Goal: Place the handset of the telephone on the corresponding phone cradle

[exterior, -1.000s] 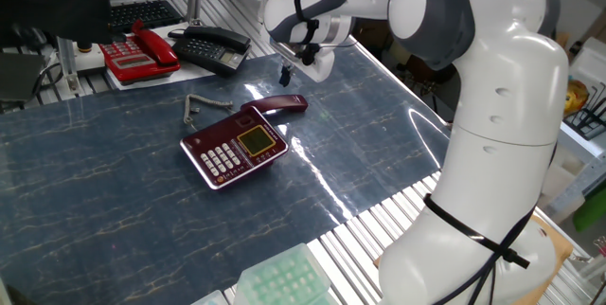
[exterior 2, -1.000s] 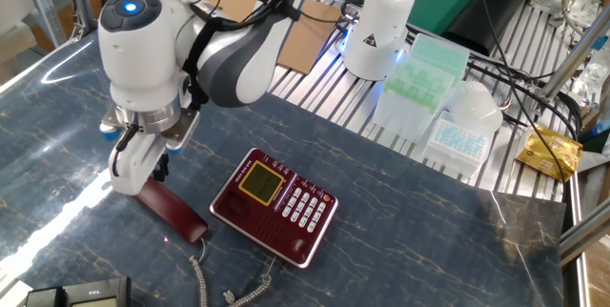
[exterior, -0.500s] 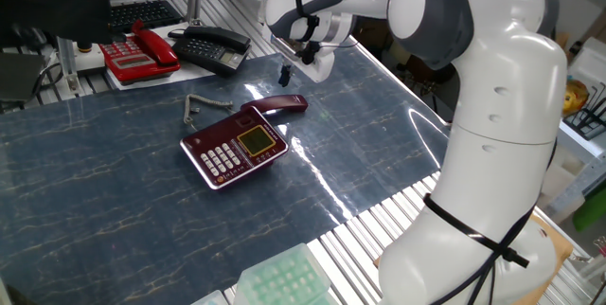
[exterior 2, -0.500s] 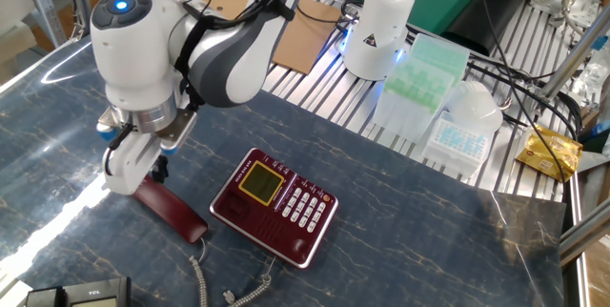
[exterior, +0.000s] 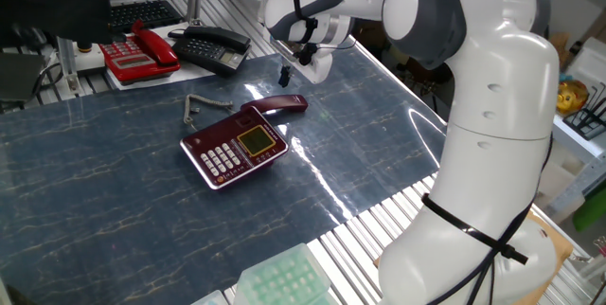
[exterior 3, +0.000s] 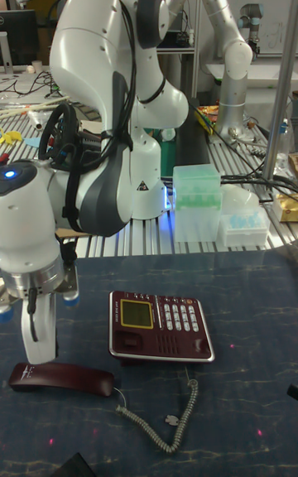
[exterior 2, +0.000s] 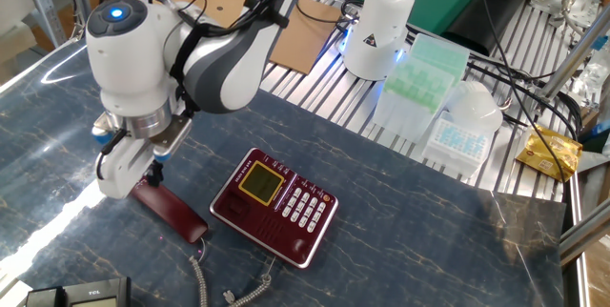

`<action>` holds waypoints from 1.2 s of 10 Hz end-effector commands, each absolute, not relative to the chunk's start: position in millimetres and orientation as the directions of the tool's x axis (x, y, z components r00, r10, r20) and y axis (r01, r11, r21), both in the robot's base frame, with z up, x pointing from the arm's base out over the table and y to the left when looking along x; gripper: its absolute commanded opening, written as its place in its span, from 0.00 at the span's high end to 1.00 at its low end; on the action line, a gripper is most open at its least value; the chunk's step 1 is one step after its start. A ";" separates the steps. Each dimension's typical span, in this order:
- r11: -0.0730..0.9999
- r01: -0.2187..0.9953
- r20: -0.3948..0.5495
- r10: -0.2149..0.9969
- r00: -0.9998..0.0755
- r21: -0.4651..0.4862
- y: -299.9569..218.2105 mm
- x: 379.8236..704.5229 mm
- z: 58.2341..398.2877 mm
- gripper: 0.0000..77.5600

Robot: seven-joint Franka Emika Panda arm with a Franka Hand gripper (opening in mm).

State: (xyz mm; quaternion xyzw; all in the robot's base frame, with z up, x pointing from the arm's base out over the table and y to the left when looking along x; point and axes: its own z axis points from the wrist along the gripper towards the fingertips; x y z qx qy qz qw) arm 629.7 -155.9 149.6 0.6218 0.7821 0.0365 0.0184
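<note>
Fingers (exterior: 284, 76), whose opening cannot be told, have been shifted slightly leftward in the other fixed view above the handset (exterior: 279, 104), which is left unmoved on the surface (exterior: 114, 210) at centre beside the phone (exterior: 235, 147), so grasping is judged still ahead.

So the maroon telephone (exterior 2: 274, 209) lies flat on the dark marbled bench (exterior 2: 429, 221), yellow-framed screen dark and white keypad beside it. The handset (exterior 2: 172, 212) is off the phone, lying on the bench just to its left, with the grey coiled cord (exterior 2: 224, 288) trailing along the bottom edge. The white arm's end effector (exterior 2: 143, 175) hangs right over the handset's far end; can't tell if the fingers are touching it. Green tip boxes (exterior 2: 419, 73) sit behind on the metal rack.
</note>
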 end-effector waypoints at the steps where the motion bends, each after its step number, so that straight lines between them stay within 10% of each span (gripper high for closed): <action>1: 0.191 0.978 0.013 0.981 -0.193 0.089 -163.9 639.7 125.0 1.00; 12: 0.114 0.992 -0.005 0.994 -0.114 0.058 -159.0 638.6 107.7 1.00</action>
